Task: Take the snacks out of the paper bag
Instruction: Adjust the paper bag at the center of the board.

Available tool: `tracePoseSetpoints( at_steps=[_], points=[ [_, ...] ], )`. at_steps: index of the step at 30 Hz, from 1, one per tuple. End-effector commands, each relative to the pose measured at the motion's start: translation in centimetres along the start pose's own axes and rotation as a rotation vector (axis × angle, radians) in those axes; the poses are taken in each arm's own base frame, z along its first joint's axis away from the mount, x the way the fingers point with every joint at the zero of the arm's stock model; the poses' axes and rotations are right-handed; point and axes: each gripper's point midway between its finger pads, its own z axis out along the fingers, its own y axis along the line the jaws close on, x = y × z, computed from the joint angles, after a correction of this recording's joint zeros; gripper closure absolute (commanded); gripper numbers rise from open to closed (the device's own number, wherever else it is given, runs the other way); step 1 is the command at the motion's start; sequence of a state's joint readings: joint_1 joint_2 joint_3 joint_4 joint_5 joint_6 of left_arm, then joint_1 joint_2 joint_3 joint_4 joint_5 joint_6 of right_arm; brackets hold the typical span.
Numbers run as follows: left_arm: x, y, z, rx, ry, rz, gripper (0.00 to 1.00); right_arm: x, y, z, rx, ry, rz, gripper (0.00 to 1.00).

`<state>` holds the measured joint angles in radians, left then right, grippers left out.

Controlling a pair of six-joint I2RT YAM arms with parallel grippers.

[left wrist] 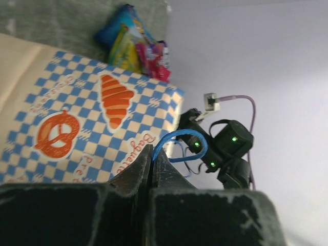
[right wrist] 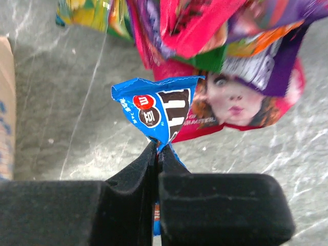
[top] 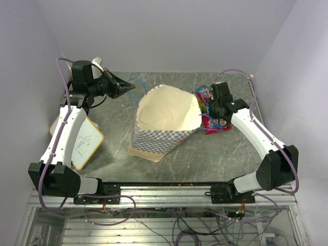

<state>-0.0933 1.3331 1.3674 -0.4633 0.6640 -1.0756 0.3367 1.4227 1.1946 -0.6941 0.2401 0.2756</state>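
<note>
The paper bag [top: 160, 139] stands mid-table, its open mouth showing a plain cream inside. My left gripper [top: 130, 88] is at its back left, shut on the bag's thin blue cord handle [left wrist: 180, 136]; the left wrist view shows the cord pinched at the tips of the left gripper [left wrist: 151, 150]. To the right of the bag, a heap of snacks [top: 207, 108] lies on the table, and the same snacks [left wrist: 134, 45] show beyond the bag. My right gripper [right wrist: 157, 148] is shut on the middle of a blue snack packet [right wrist: 160, 108], just in front of the pink and purple packets [right wrist: 241, 97].
A yellow-framed whiteboard [top: 86, 144] lies at the left table edge under the left arm. Pale walls close in the back and both sides. The right arm's wrist [left wrist: 226, 146] shows past the bag in the left wrist view.
</note>
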Motion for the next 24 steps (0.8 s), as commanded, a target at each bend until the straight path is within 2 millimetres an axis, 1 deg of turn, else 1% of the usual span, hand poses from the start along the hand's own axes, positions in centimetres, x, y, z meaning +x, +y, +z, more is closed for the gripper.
tracePoseSetpoints(
  at_steps=[1, 3, 6, 8, 9, 10, 12, 14, 15, 16, 17, 18, 21, 23, 24],
  points=[
    [0.6, 2.6, -2.4, -0.101, 0.015, 0.084, 0.93, 2.0, 1.5, -0.2, -0.092, 0.029, 0.053, 1.00],
    [0.5, 3.2, -2.9, -0.140, -0.001, 0.088, 0.93, 3.1, 1.5, 0.5, -0.089, 0.059, 0.058, 1.00],
    [0.6, 4.1, -3.2, -0.189, 0.001, 0.071, 0.93, 3.4, 2.1, 1.2, -0.114, 0.058, 0.059, 1.00],
    [0.8, 4.7, -3.5, -0.235, 0.012, 0.067, 0.88, 3.5, 2.9, 1.8, -0.151, 0.055, 0.070, 1.00],
    [0.7, 4.7, -3.8, -0.254, 0.008, 0.077, 0.83, 3.5, 3.3, 2.2, -0.168, 0.059, 0.077, 1.00],
    [0.4, 4.6, -4.1, -0.269, -0.005, 0.095, 0.77, 3.6, 3.8, 2.6, -0.184, 0.063, 0.086, 1.00],
    [-0.3, 3.9, -4.9, -0.289, -0.038, 0.132, 0.65, 3.6, 4.4, 3.3, -0.205, 0.064, 0.098, 1.00],
    [-0.9, 3.1, -5.8, -0.308, -0.073, 0.166, 0.55, 3.5, 4.6, 4.0, -0.203, 0.061, 0.107, 1.00],
    [-1.0, 2.9, -6.3, -0.321, -0.083, 0.174, 0.44, 3.5, 4.4, 4.3, -0.191, 0.059, 0.111, 1.00],
    [-1.2, 2.3, -6.7, -0.324, -0.102, 0.190, 0.29, 3.4, 4.1, 4.6, -0.171, 0.059, 0.111, 0.97],
    [-1.3, 2.1, -7.2, -0.335, -0.116, 0.198, 0.18, 3.5, 4.0, 4.7, -0.159, 0.065, 0.110, 0.92],
    [-1.4, 2.0, -7.7, -0.348, -0.133, 0.205, 0.13, 3.4, 3.9, 4.8, -0.152, 0.067, 0.107, 0.88],
    [-1.8, 2.0, -9.2, -0.397, -0.190, 0.226, 0.09, 3.3, 3.7, 4.8, -0.142, 0.059, 0.097, 0.73],
    [-1.9, 2.2, -10.1, -0.429, -0.218, 0.229, 0.06, 3.2, 3.8, 4.6, -0.156, 0.059, 0.078, 0.56],
    [-1.9, 2.2, -10.5, -0.443, -0.230, 0.232, 0.04, 3.2, 3.8, 4.5, -0.155, 0.067, 0.072, 0.50]
  ],
)
